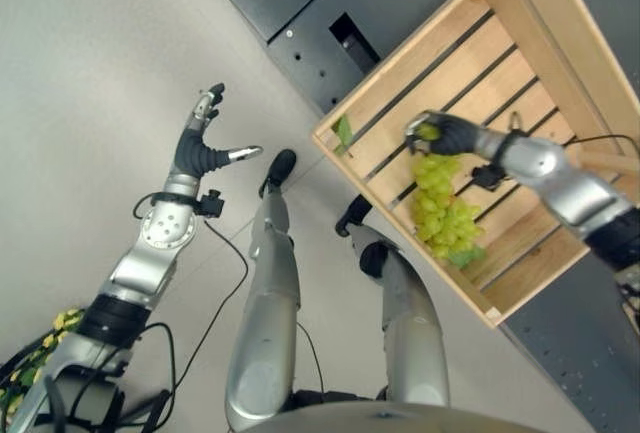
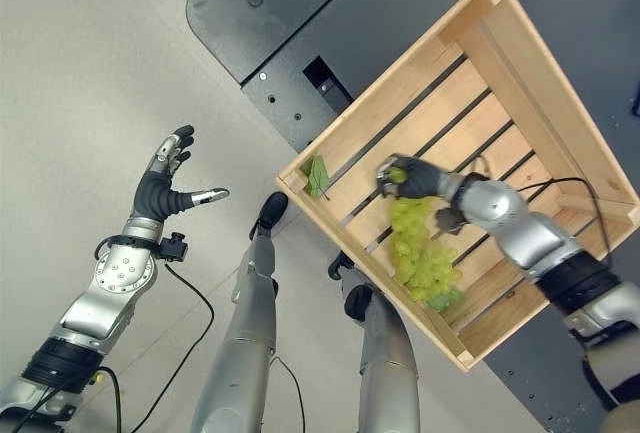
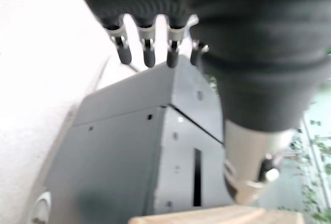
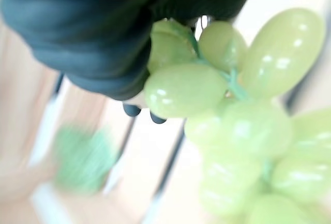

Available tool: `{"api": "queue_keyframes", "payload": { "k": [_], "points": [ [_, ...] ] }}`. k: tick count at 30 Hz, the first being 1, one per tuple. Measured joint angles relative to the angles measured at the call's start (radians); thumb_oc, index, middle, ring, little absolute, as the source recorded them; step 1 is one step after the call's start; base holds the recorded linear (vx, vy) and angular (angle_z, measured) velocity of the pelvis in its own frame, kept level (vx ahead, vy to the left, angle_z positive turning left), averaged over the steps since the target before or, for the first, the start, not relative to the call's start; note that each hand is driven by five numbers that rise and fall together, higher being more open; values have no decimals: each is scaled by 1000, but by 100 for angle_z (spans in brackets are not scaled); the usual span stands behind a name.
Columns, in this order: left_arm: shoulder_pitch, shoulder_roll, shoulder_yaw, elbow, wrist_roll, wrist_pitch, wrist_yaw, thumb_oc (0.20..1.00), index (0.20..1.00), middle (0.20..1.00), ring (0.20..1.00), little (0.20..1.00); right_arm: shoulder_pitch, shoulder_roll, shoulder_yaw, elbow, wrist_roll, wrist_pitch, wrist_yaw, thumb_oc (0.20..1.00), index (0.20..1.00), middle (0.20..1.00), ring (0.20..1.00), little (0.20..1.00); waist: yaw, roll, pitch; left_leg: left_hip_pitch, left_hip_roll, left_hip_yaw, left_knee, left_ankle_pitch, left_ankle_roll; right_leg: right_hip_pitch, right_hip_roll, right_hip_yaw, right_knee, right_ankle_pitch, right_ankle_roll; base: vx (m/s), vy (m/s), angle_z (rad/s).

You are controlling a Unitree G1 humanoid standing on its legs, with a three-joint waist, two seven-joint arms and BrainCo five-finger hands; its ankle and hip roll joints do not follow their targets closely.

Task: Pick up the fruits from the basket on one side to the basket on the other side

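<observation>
A bunch of green grapes [image 1: 441,205] hangs over the slatted floor of a wooden crate [image 1: 520,13], and my right hand [image 1: 446,134] is shut on its top end. In the right wrist view the grapes [image 4: 243,125] dangle right under the curled fingers [image 4: 132,109]. One green leaf [image 1: 343,132] lies in the crate's corner and another by the grapes' lower end. My left hand [image 1: 203,146] is raised over the pale floor to the left, fingers spread and holding nothing; its fingers [image 3: 147,50] point toward the dark cabinet.
The crate sits on a dark grey cabinet [image 1: 300,13] with a slot in its side. At the lower left corner, some yellow-green fruit or foliage [image 1: 55,331] shows by my left arm. Pale floor [image 1: 90,83] spreads out on the left.
</observation>
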Motion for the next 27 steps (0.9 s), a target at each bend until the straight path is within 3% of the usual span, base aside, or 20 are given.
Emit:
{"api": "queue_keyframes", "payload": {
  "k": [6, 14, 27],
  "points": [
    [54, 7, 33, -4, -19, -8, -31, 1000, 1000, 1000, 1000, 1000, 37, -33, -96, 66, 91, -28, -24, 200, 200, 200, 200, 200, -20, 0, 0, 93, 6, 29, -1, -10, 16, 104, 12, 11, -46, 25, 3, -18, 59, -9],
    [160, 14, 109, -28, -58, -16, -76, 1000, 1000, 1000, 1000, 1000, 309, -2, -333, -37, 190, -49, -20, 200, 200, 200, 200, 200, -17, 1, 1, 251, 10, 90, -19, -30, 45, 267, 23, 53, -131, 51, 40, 25, 27, -14],
    [179, 4, 115, -33, -77, -18, -90, 1000, 1000, 1000, 1000, 1000, 368, 38, -407, -75, 240, -50, -20, 200, 200, 200, 200, 200, -49, 18, 8, 313, 19, 142, -35, -38, 59, 322, 39, 94, -189, 87, 42, 9, 24, -11]
  ]
}}
